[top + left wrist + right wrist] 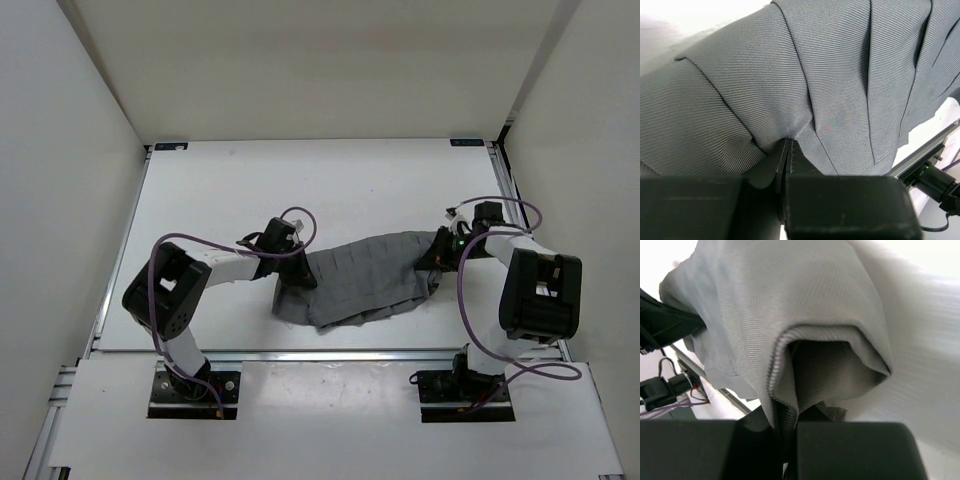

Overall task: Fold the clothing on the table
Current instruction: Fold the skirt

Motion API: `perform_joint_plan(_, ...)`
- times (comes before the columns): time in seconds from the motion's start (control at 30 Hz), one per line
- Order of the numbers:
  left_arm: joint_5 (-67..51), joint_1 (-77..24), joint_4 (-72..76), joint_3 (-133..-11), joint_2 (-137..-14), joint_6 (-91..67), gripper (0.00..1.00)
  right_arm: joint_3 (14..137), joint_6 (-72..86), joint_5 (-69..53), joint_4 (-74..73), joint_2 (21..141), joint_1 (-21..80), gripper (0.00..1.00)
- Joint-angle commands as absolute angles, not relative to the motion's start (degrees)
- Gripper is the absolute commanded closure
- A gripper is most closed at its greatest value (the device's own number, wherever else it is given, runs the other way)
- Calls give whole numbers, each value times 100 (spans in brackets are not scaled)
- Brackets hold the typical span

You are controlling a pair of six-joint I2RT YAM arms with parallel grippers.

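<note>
Starting nearest, just above the two arm bases at the bottom of the top view: holds the pleated skirt [365, 280] at both ends. Clenches the left pincer [293, 270] on the left end, lower centre-left of the frame. From the left wrist, pinches a ridge of grey cloth [840, 75] between shut fingertips [796, 157] at bottom centre, with pleats fanning up toward the top edge. Clenches the right pincer [440, 255] on the right end, centre-right of the frame. From the right wrist, bites a doubled hem at bottom centre [786, 427], with the fabric [790, 300] bulging up and to the left above it.

Between the two grips, stretches the skirt as a band across the lower middle of the top view. Runs its long axis left to right, tilted slightly up toward the right, with pleats crossing that axis. Places the skirt's bulk to the right of the left pincer and to the left of the right one, so neither arm sits nearer. Sags the near edge in a loose bunch toward the bottom of the frame.

Probably calls for carrying one end along that axis onto the other, or swinging both away together.

Farther off, toward the top of the frame, leaves only white worktop [300, 180] up to the far rail.
</note>
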State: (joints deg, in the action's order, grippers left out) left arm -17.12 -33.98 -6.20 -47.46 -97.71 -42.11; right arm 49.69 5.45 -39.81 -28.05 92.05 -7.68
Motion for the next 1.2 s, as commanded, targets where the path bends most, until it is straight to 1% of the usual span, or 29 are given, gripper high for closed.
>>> perform_joint_plan(0.0, -1696, -3236, -887, -4965, -9687, -4184, 89, 5387, 571, -3876, -3181, 8930, -467, 100)
perform_joint_plan(0.13, -1723, -3041, -966, -5281, -9361, -4149, 87, 5633, 844, -3867, -3304, 8737, -36, 100)
perform_joint_plan(0.23, -1757, -2989, -1020, -5396, -9282, -4096, 87, 5975, 1072, -3736, -3480, 8482, 551, 100)
perform_joint_plan(0.4, -1802, -3023, -835, -5124, -9298, -4175, 87, 6573, 1511, -3612, -3559, 8393, 1378, 100)
perform_joint_plan(0.5, -1854, -3032, -677, -4905, -9325, -4236, 87, 6846, 1713, -3700, -3454, 8621, 1844, 100)
perform_joint_plan(0.53, -1924, -3102, -590, -4748, -9369, -4289, 87, 7082, 1870, -3709, -3402, 8857, 2202, 100)
perform_joint_plan(0.67, -2039, -3033, -370, -4589, -9439, -4376, 87, 7469, 1986, -3621, -3367, 9236, 2706, 100)
perform_joint_plan(0.7, -2056, -3067, -343, -4562, -9466, -4377, 89, 7532, 1986, -3612, -3349, 9290, 2820, 99)
perform_joint_plan(1.0, -2196, -3199, -106, -4658, -9712, -4429, 88, 8455, 2145, -3507, -3542, 10317, 3278, 100)
perform_joint_plan(1.17, -2303, -3094, -88, -4676, -9747, -4439, 88, 9016, 2346, -3551, -3577, 10800, 3489, 100)
